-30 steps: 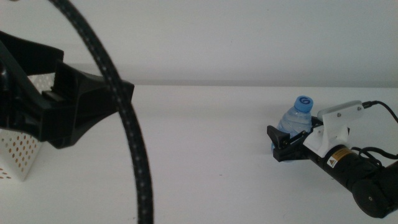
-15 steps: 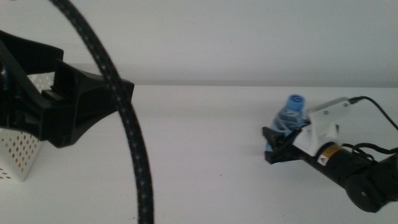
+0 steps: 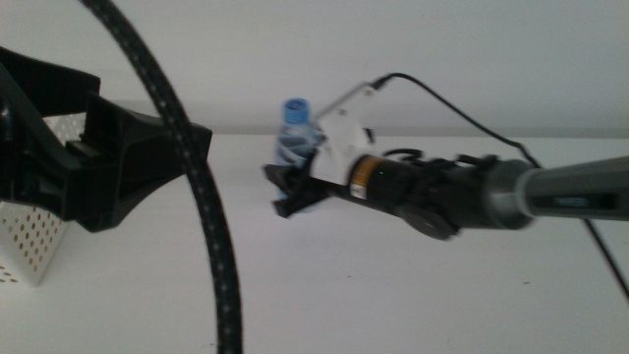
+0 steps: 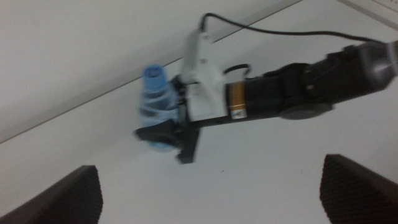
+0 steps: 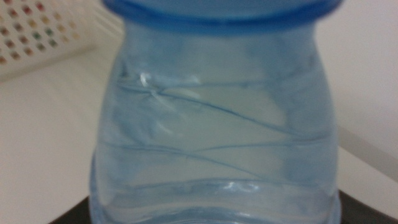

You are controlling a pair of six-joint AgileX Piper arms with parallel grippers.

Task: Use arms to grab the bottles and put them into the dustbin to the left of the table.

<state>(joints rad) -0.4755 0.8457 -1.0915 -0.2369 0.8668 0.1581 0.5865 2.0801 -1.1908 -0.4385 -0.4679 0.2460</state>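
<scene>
A small clear water bottle (image 3: 293, 141) with a blue cap is held near the middle of the table, roughly upright. My right gripper (image 3: 295, 195) is shut on its lower body, and its arm reaches in from the right. The left wrist view shows the same bottle (image 4: 155, 104) clamped by the right gripper (image 4: 173, 134). In the right wrist view the bottle (image 5: 214, 124) fills the picture. My left gripper (image 4: 211, 199) is open and holds nothing, with its arm (image 3: 108, 162) close to the camera at the left. The white perforated dustbin (image 3: 29, 246) sits at the far left, partly hidden behind that arm.
A thick black braided cable (image 3: 201, 197) hangs across the left half of the middle view. A thin black cable (image 3: 462, 110) trails from the right wrist. The dustbin's holed wall (image 5: 34, 31) shows behind the bottle in the right wrist view.
My right gripper has carried the water bottle up and leftward from the table's right side to its middle. The left arm has not moved.
</scene>
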